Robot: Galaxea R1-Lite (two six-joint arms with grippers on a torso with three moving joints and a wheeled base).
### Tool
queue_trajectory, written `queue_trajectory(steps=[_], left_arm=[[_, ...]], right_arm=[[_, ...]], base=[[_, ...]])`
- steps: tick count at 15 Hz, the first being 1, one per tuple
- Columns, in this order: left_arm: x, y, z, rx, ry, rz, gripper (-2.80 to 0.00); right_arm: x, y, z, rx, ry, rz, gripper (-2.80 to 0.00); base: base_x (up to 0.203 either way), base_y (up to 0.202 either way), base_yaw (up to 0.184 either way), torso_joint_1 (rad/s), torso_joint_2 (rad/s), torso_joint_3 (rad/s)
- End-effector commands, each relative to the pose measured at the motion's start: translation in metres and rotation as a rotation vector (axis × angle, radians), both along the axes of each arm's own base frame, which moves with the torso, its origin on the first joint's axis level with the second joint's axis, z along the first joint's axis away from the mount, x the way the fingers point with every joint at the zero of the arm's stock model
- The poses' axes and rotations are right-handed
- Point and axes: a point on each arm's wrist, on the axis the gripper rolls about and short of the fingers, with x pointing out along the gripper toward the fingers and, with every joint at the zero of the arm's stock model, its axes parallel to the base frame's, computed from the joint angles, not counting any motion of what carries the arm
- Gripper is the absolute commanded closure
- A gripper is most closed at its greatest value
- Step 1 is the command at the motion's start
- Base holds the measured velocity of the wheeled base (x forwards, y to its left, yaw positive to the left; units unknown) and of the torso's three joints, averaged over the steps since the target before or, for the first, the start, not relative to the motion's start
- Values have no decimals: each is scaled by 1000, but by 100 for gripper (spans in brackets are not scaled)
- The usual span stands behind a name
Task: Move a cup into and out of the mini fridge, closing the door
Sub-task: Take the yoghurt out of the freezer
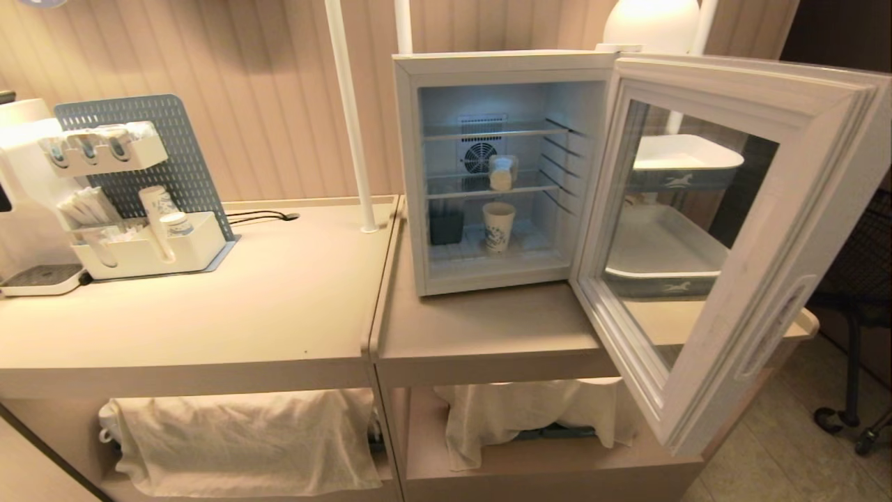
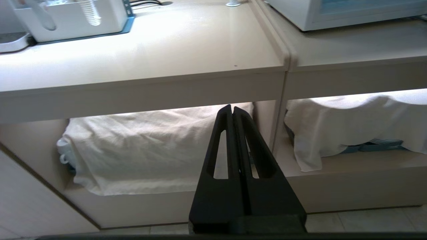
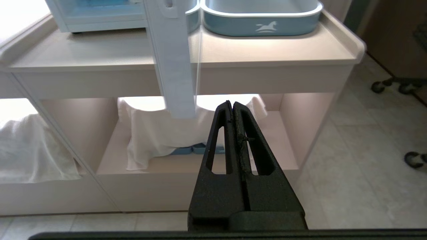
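No readable text, brand or number in any view. Only sign: small white horse emblem on blue side band of tray [image 3: 263, 16], upper centre-right of right wrist view; same emblem seen twice through glass of door [image 1: 704, 230], right of head view, on two stacked trays. Paper cup [image 1: 498, 226] low inside mini fridge [image 1: 411, 174] bears blue print, too small to read. Dark marks on items in organizer [image 1: 150, 254], left of head view, illegible.
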Motion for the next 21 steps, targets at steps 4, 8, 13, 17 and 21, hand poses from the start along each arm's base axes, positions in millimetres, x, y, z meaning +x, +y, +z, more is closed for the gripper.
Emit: queue_trajectory(steps=[4, 8, 13, 17, 21], left_arm=[[0, 0, 0, 1, 2, -1, 0], [0, 0, 0, 1, 2, 1, 0], [0, 0, 0, 1, 2, 0, 0], [0, 0, 0, 8, 5, -10, 0], [0, 0, 0, 4, 4, -6, 0]], right_arm=[[0, 0, 0, -1, 1, 1, 0], [0, 0, 0, -1, 1, -2, 0], [0, 0, 0, -1, 1, 1, 0], [0, 0, 0, -1, 1, 1, 0], [0, 0, 0, -2, 1, 1, 0]], base=[[0, 190, 2, 3, 3, 4], [0, 190, 2, 2, 2, 3], [0, 191, 1, 2, 3, 4], [0, 93, 1, 2, 5, 3], [84, 3, 2, 2, -1, 0]])
